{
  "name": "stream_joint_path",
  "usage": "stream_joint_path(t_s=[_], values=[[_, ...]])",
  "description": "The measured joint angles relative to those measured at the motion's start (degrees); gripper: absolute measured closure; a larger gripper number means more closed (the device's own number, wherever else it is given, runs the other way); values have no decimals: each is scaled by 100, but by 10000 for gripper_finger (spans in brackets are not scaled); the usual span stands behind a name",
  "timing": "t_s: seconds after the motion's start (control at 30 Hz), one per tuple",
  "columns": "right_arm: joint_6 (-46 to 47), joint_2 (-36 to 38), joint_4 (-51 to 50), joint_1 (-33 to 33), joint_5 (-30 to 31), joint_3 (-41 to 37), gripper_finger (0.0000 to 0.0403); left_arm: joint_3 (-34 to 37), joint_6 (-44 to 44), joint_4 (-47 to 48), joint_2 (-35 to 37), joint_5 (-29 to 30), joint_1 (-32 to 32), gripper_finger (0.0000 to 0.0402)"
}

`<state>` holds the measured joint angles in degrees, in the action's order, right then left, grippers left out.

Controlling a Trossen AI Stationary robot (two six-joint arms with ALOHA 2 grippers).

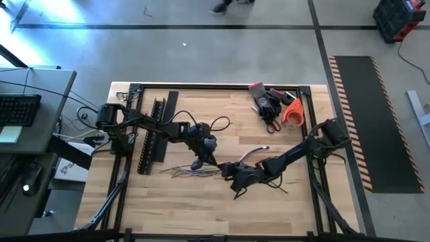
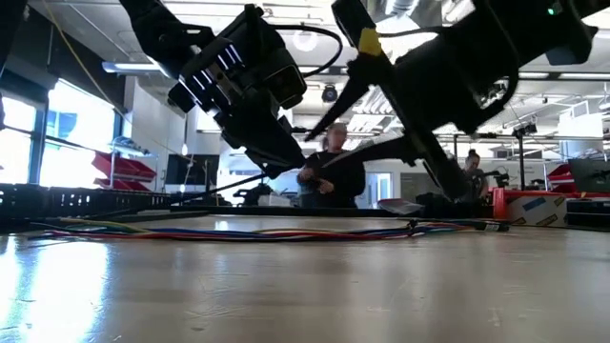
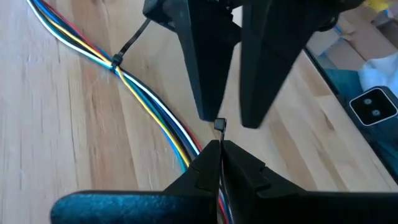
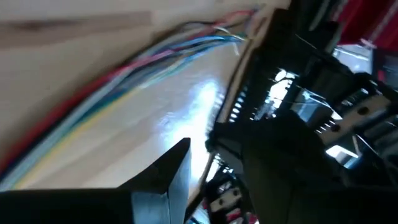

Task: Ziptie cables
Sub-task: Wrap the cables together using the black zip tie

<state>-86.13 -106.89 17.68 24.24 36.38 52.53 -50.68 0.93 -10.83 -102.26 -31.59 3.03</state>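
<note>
Lengthwise across the table (image 1: 282, 208), cables (image 1: 191, 172) flat, ends pointing left

No text (labels or numbers included) can be read anywhere.

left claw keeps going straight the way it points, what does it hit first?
Most likely the right claw: its two fingers stand just ahead of the left claw, with a small black zip-tie head between. Depth there is hard to judge.

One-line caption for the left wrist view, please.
Left gripper shut on a zip tie, right gripper open just beyond it; one zip tie already cinched.
</note>
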Motion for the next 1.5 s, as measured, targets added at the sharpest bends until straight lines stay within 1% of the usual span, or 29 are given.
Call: stream_joint_path(t_s=[0.07, 0.23, 0.33, 0.43, 0.63, 0.9, 1.0, 1.07, 1.17, 1.23, 1.27, 1.33, 1.37, 1.43, 1.5], values=[[-124, 0, 133, -5, -12, 0, 277, 0, -2, -32, 0, 2, 2, 401], [-206, 0, 104, -42, -462, 0, 277, 0, -4, -28, 0, 11, 0, 401], [-251, 0, 97, -114, -540, 0, 284, 0, -4, -22, 0, 11, 0, 401], [-241, 0, 102, -183, -504, 0, 312, 0, -4, -24, 0, 11, 0, 401], [-212, 0, 75, -213, -499, -7, 391, 0, -4, -24, 0, 9, 0, 402], [440, 0, -24, -208, -455, -7, 400, 0, -7, -36, 0, 77, -2, 401], [956, 0, -133, -205, -351, -7, 401, 0, -42, -80, 0, 222, -2, 396], [1390, 0, -307, -173, -326, -7, 401, 0, -154, -66, 20, 377, 4, 385], [2138, 0, -540, -54, -197, -7, 402, 0, -274, 39, 149, 419, 73, 359], [2725, 0, -635, 72, -44, -7, 402, -18, -413, 304, 338, 474, 125, 340], [3046, 5, -656, 141, 75, -7, 402, -37, -502, 501, 464, 594, 140, 331], [3706, 79, -836, 288, 282, 27, 402, -70, -803, 1034, 777, 1030, 120, 321], [4111, 142, -1074, 380, 365, 104, 402, -99, -945, 1324, 951, 1362, 62, 319], [4959, 255, -1745, 548, 416, 356, 402, -111, -1131, 1903, 1281, 2136, -142, 320], [5781, 344, -2557, 731, 468, 709, 402, -111, -1177, 2459, 1608, 2792, -407, 326]])
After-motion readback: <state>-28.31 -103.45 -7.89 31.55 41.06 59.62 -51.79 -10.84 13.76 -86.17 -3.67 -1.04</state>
